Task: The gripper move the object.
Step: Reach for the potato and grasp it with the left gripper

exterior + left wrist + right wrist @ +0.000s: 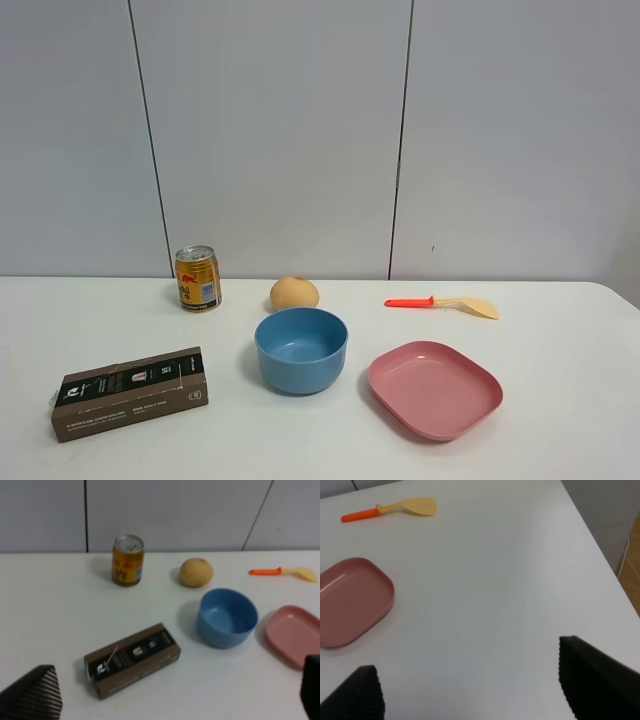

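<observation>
- Grey wall panels stand behind a white table [560, 330] that carries everything; the object [294, 293] sits toward the table's far edge, just behind the blue bowl [301, 350] and a little to the right of the gold can [198, 279]
- It is a round, smooth, tan-orange ball like a fruit, matt, smaller than the bowl, and as far as I can tell it touches nothing but the table
- Left pincer [175, 700] is spread wide with nothing between its fingers, well short of the object; the brown box [132, 660] lies between them
- Right pincer [470, 680] is spread wide too, empty, over bare table beside the pink plate [350, 600]
- Likely trouble: a ball this smooth may roll if one finger meets it first, toward the can or off the far edge
- A low approach from the front could knock the bowl, or the box; coming from above looks safer
- An off-centre or loose squeeze could let it squirt out on the lift
</observation>
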Available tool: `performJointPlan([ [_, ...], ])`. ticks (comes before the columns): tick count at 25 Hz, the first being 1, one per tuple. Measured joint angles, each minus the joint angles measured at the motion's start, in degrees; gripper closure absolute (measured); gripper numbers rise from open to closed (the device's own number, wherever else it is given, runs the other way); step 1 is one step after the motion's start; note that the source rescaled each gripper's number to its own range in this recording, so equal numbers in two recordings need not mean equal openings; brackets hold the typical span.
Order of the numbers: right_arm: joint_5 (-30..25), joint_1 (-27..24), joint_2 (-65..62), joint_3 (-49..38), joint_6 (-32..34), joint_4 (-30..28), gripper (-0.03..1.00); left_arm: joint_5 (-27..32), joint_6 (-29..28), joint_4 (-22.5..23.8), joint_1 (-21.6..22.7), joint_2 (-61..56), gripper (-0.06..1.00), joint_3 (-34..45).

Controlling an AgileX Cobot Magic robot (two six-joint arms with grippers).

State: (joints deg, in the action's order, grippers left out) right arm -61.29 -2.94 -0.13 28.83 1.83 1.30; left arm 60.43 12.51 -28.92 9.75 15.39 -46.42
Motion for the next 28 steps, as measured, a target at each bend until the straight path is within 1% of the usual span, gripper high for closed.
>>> performJointPlan([
  [6, 0.0, 0.0, 0.0, 0.0, 0.0, 0.0, -0.03, 0.11, 2.47, -6.96, 0.0, 17.03, -0.02, -16.06],
  [10, 0.0, 0.0, 0.0, 0.0, 0.0, 0.0, -0.03, 2.0, 5.81, -10.9, 0.0, 28.22, -0.02, -23.87],
  [13, 0.0, 0.0, 0.0, 0.0, 0.0, 0.0, -0.03, 2.46, 10.65, -13.17, 0.0, 35.75, -0.04, -27.56],
  [17, 0.0, 0.0, 0.0, 0.0, 0.0, 0.0, -0.03, 1.97, 19.37, -15.7, -0.44, 44.68, -0.05, -29.87],
  [19, 0.0, 0.0, 0.0, 0.0, 0.0, 0.0, -0.03, 1.63, 21.99, -16.8, -1.69, 48.98, -0.05, -30.12],
  [21, 0.0, 0.0, 0.0, 0.0, 0.0, 0.0, -0.03, 1.29, 22.98, -17.44, -3.74, 52.36, -0.05, -30.12],
  [25, 0.0, 0.0, 0.0, 0.0, 0.0, 0.0, -0.03, -0.91, 23.46, -17.52, -10.1, 59.0, -0.05, -30.12],
  [28, 0.0, 0.0, 0.0, 0.0, 0.0, 0.0, -0.03, -4.77, 23.81, -16.28, -14.93, 62.66, -0.05, -30.12],
])
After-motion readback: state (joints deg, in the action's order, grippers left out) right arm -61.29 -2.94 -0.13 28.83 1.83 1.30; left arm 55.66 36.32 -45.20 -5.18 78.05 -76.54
